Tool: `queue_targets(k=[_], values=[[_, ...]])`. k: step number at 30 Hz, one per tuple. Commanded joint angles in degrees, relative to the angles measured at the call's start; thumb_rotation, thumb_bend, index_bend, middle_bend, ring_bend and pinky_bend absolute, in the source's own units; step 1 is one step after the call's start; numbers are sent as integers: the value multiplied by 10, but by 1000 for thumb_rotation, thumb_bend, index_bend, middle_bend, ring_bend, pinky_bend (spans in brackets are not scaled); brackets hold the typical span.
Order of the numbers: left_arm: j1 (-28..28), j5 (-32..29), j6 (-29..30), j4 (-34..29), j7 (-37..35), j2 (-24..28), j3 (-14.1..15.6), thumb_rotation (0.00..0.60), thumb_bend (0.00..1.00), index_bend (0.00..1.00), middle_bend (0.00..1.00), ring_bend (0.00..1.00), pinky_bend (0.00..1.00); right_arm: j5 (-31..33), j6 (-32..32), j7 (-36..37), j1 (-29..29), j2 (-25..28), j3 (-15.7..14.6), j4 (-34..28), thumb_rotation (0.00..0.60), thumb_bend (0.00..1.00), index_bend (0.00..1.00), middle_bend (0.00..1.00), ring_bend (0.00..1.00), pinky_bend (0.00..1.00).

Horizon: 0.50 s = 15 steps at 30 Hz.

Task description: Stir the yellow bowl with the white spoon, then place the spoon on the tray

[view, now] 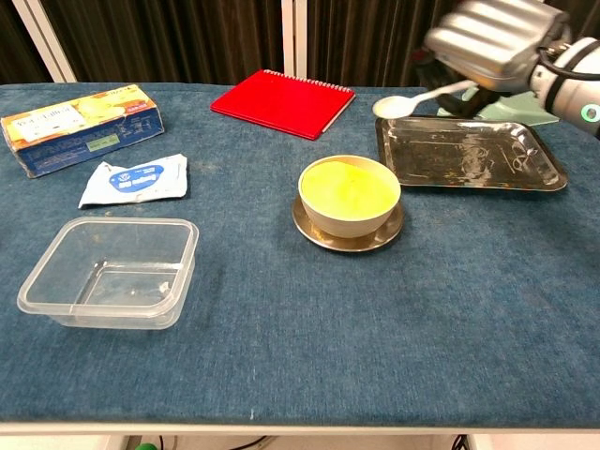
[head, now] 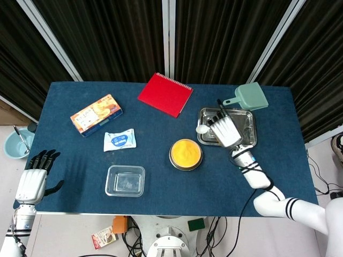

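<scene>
Right now your right hand (view: 495,42) is clamped on the white spoon (view: 412,100) above the tray (view: 469,178) — handle under the hand, bowl end jutting left past the tray's left rim, toward the yellow bowl (view: 350,195). Shift right before lowering; the left hand (head: 33,182) hangs empty, fingers apart.

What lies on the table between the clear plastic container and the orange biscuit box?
In the head view, a white and blue packet lies between the clear plastic container and the orange biscuit box; the chest view shows this too.
</scene>
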Motion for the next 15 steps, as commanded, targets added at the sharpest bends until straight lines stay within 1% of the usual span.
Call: queue_targets(k=[1,7,11,14,15], values=[[-2,0,-2,-4,4,1,0,600,188,158,119,59,146,27,-10,82,-27,-30,1,78,600,546,814,569,345,28],[-5,-1,-4,-15,13,3,-3,600,188,158,119,59,144,34,-47,185,-38,-78,-7,178,600,543,805,557,338,29],[-6,1,-3,-23,21,4,-2,600,189,158,120,59,145,29,-71,230,-37,-113,-13,240,600,536,786,547,338,29],[-5,0,-2,-27,24,5,-1,600,189,158,120,59,145,25,-83,258,-35,-135,-14,273,600,520,752,531,338,29],[-5,-1,-3,-28,25,5,-1,600,189,158,120,59,145,23,-87,268,-34,-141,-14,281,600,504,718,523,335,28]])
